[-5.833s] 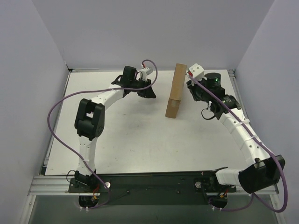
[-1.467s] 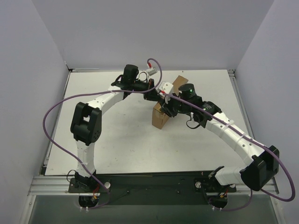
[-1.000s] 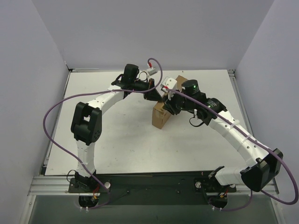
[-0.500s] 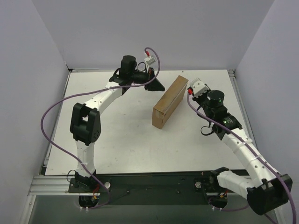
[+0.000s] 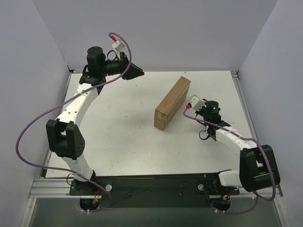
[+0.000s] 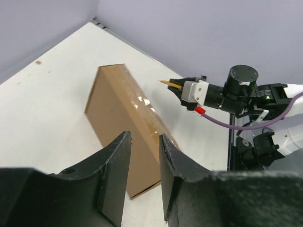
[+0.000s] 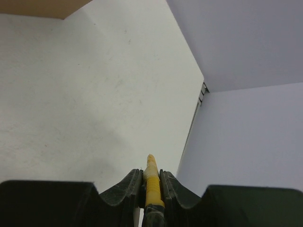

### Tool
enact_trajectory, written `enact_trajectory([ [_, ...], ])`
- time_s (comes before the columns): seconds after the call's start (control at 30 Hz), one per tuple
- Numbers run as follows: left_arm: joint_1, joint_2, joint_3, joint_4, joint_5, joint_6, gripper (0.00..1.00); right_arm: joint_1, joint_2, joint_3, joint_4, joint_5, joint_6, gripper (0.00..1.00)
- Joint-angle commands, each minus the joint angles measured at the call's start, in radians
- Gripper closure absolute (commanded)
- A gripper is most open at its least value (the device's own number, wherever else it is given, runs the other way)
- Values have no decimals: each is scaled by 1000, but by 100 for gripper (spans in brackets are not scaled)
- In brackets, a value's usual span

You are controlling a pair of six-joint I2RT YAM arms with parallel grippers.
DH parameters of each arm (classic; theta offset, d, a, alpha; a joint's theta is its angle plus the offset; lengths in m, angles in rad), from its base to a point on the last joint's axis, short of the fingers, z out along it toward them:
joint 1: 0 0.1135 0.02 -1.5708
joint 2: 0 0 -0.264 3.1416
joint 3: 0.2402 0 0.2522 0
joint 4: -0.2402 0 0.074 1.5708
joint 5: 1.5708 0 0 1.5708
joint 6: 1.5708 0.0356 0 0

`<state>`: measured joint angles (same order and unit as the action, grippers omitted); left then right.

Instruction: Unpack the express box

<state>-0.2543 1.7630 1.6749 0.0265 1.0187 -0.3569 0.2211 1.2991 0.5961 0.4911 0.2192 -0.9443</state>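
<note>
Gripping a yellow knife (image 7: 151, 165), the right gripper (image 7: 150, 177) has its fingers closed tight on the handle, tip poking out ahead, aimed roughly toward the box (image 5: 173, 104) and near its right side, not touching. Box sits closed, right of centre on the table (image 5: 118, 132), angled front-left to back-right; it looks to be standing on a narrow long side, with glossy tape along the top. Left gripper (image 6: 144, 179) is well away, raised over the back edge, a little left of the middle, fingers a narrow gap apart, holding nothing. Main risk as I read it: nothing steadies the box, so any sideways push from the blade would likely slide it or tip it over instead of slitting the tape. Second: too steep or too deep a cut could catch the cardboard or nick whatever is inside. Third: the knife is held only by its handle, so drag along the tape could twist it in the fingers. Whether the blade is fully out, cannot tell.
</note>
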Motion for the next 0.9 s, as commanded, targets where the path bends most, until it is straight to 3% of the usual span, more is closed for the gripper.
enact_trajectory([
  [0.0, 61, -69, -69, -25, -38, 28, 60, -5, 54, -22, -54, -32, 9, 87],
  [0.1, 101, -111, -124, -62, -45, 41, 60, -3, 68, -67, -72, -44, -19, 85],
  [0.53, 145, -189, -231, 4, -42, 15, 60, -6, 106, -41, -293, -64, -21, 44],
  [0.6, 144, -192, -225, 53, -55, -60, 51, -8, 103, -22, -328, -57, -7, 38],
  [0.63, 144, -194, -201, 64, -87, -86, 42, -8, 98, -13, -339, -52, 24, 37],
  [0.67, 144, -195, -187, 69, -104, -114, 14, -6, 91, 4, -356, -46, 47, 36],
  [0.7, 144, -197, -169, 75, -127, -164, 4, -8, 88, 23, -405, -40, 76, 26],
  [0.83, 151, -194, -80, 0, -250, -315, 4, -8, 81, 207, -636, -4, 319, 12],
  [0.87, 156, -194, -75, 15, -241, -427, 3, -5, 78, 240, -739, 2, 366, 9],
])
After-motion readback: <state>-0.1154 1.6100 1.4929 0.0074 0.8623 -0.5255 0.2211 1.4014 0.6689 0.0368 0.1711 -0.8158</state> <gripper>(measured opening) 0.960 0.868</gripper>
